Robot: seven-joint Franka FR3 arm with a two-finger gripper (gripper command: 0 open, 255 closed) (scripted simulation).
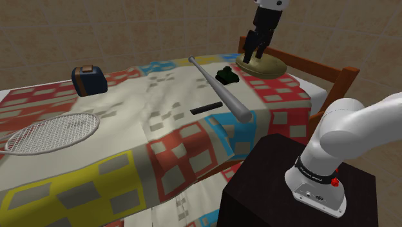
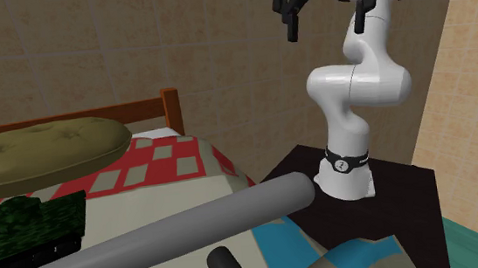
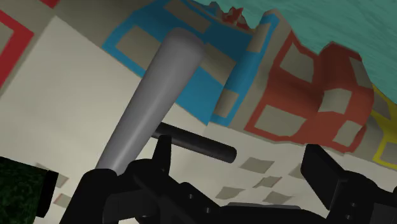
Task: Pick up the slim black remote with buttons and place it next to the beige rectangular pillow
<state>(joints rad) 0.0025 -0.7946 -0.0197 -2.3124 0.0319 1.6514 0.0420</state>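
The slim black remote [image 1: 206,108] lies flat on the patchwork quilt, beside the thick end of a grey baseball bat [image 1: 222,90]. The olive-beige pillow [image 1: 261,64] rests against the wooden headboard. My gripper [image 1: 254,55] hangs open above the bed, to the side of the pillow, well away from the remote and holding nothing. From the second exterior view the gripper [image 2: 322,13] is high above the bed, with the pillow [image 2: 37,153] at that view's left. In the wrist view the remote [image 3: 197,143] lies on the quilt far beyond my open gripper [image 3: 245,167], next to the bat [image 3: 153,102].
A dark green toy tank [image 1: 227,75] sits between the bat and the pillow. A blue bag [image 1: 89,80] and a racket [image 1: 51,132] lie toward the shoulder view's left. The headboard [image 1: 335,74] borders the bed behind the pillow. My dark stand [image 1: 258,193] adjoins the bed.
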